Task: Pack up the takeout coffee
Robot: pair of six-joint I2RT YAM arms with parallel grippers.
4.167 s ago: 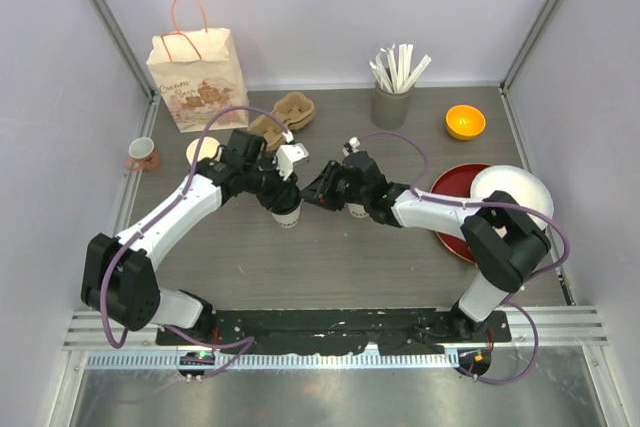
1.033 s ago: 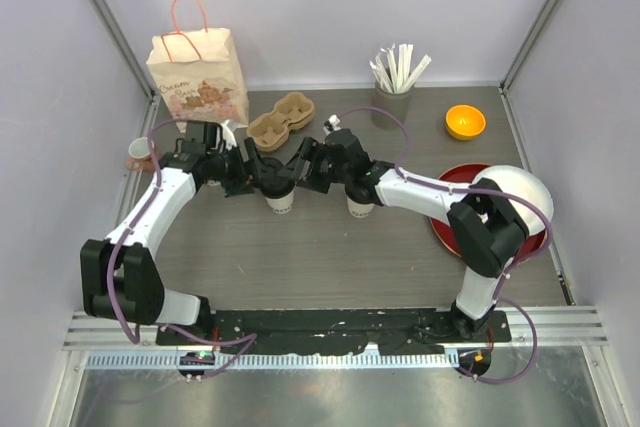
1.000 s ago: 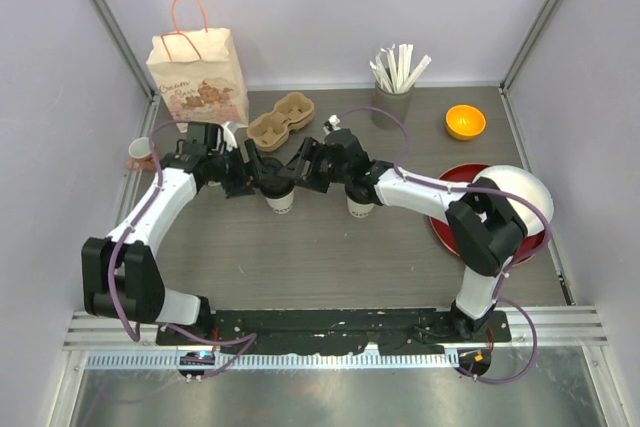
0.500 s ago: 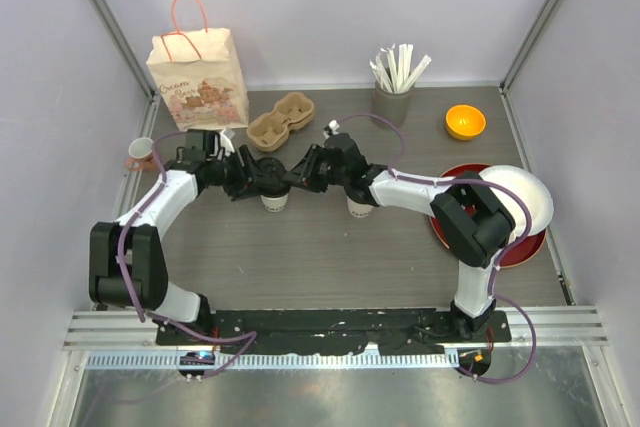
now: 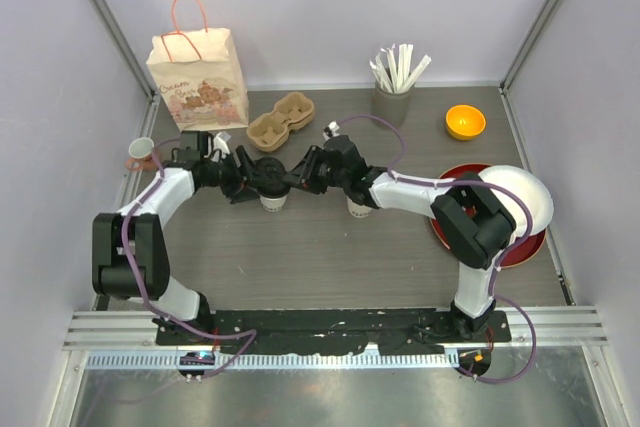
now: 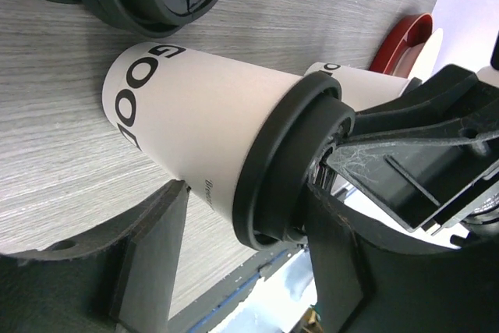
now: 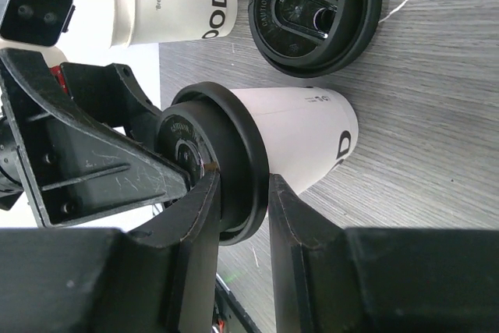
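Note:
The takeout coffee point(image 5: 271, 200), a cream-white paper cup point(image 6: 195, 122) printed with black letters, stands on the table wearing a black lid point(image 6: 288, 161). My left gripper point(image 5: 252, 183) reaches in from the left. In the left wrist view its gripper point(image 6: 245, 193) is opening, with its fingers apart near the lid's rim. My right gripper point(image 5: 296, 177) comes from the right. The right wrist view shows the gripper point(image 7: 243, 177) pinching the lid's rim point(image 7: 242, 146), above the cup point(image 7: 300, 134).
A second printed cup point(image 5: 357, 207) stands just right of the grippers. Loose black lids point(image 7: 316, 9) lie beside them. A paper bag point(image 5: 198, 77), a cardboard cup carrier point(image 5: 282, 115) and a pinkish mug point(image 5: 140, 152) are behind. Red plate point(image 5: 500, 247) and white bowl point(image 5: 525, 192) lie right.
The left gripper has opened wider at the lidded cup; the right has narrowed slightly. The cup and both arms have shifted slightly left and toward the back.

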